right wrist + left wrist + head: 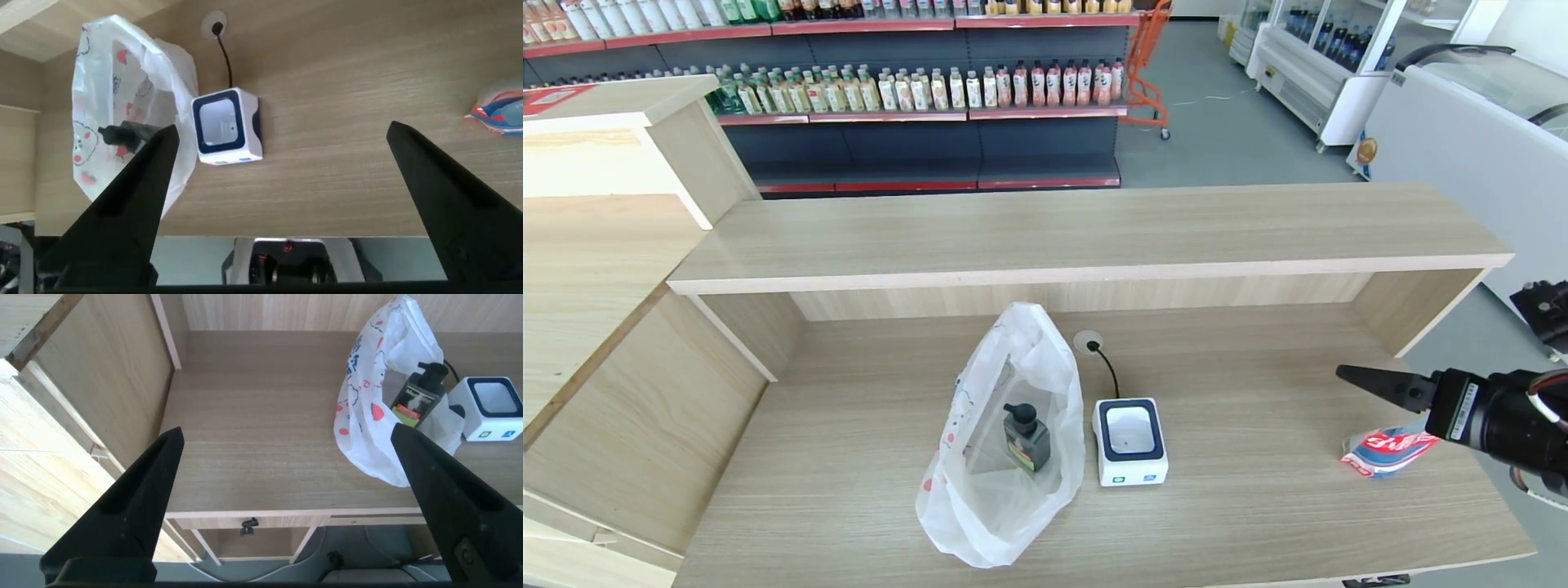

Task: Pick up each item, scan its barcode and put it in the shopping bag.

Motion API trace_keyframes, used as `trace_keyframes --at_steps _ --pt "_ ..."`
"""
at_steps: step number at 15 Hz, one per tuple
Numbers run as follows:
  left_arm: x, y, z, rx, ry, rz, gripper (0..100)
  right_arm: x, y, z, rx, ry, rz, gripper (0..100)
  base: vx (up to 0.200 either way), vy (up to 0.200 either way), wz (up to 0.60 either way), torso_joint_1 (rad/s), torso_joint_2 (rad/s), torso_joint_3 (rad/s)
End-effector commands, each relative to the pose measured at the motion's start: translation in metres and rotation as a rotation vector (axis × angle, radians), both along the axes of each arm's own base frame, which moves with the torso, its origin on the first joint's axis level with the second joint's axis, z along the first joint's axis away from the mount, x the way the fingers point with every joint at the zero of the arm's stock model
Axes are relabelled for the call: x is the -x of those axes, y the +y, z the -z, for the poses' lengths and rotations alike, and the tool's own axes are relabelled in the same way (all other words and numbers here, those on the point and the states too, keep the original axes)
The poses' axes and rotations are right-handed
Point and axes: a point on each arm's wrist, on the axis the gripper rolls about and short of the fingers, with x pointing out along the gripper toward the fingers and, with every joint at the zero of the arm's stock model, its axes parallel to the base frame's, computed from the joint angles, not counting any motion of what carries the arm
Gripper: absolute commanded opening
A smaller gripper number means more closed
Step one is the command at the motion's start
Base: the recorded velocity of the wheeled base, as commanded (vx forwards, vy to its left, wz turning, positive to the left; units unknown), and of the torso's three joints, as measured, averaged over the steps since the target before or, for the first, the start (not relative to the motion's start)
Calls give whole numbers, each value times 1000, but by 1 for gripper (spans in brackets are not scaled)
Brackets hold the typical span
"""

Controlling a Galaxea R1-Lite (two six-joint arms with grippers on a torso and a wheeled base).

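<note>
Starting with the head view: my right gripper (1372, 381) hangs over the right edge of the worktop (1258, 506). One flat red-and-blue packet (1384, 451) lies below it, partly hidden by my arm, so I can only guess how it lies. The packet sits so near that edge that a clumsy closing could nudge it off, or my fingers could skid over its slack film. One scanner (1129, 441) on one cable (1109, 369) stands mid-worktop, just beside one shopping bag (980, 506) holding one pump bottle (1025, 437). The bag is limp. Its mouth could fold shut as I drop the packet, or I could topple the bottle.

Left wrist view: my left gripper (286, 437) is spread wide and empty near the worktop's front left corner, well apart from the bag.

Right wrist view: the right gripper's jaws are spread wide too, gripping nothing.
</note>
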Motion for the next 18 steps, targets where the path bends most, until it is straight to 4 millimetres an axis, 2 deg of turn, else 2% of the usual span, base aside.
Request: trace_keyframes --at_steps 1,9,14,18 --pt "0 0 0 1 -1 0 100 3 -1 -6 -2 -8 1 100 0 -200 0 2 2 7" --pt "0 0 0 19 -1 -3 100 5 -2 -15 -205 174 151 100 0 -200 0 2 -1 5" --pt "0 0 0 -2 -1 0 100 6 -2 -11 -260 217 232 100 0 0 0 0 0 0" --pt "0 0 0 -5 0 0 100 6 -3 -13 -332 255 291 100 -200 0 0 1 2 1"
